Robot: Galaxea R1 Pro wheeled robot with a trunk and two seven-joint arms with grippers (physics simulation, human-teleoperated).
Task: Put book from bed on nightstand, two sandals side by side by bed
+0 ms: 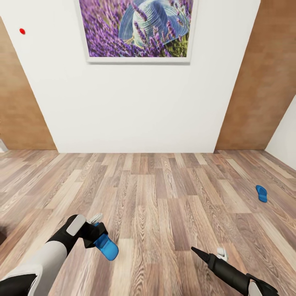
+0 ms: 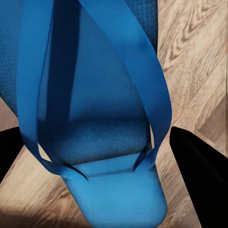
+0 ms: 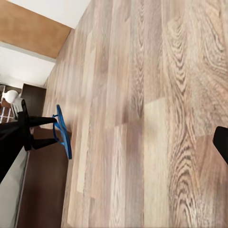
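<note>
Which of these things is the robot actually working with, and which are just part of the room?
In the job:
- sandal held in the left gripper
- second sandal on the floor

Just there:
- lavender picture
- white wall
- wooden doors

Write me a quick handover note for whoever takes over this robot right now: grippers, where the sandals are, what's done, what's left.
Left gripper: shut on one blue sandal, held above the wood floor.
Right gripper: carries nothing; whether its jaws are open cannot be told.
Second sandal: lying on the floor ahead to the right, near the wall.
Left: set both sandals side by side by the bed; move the book to a nightstand.
</note>
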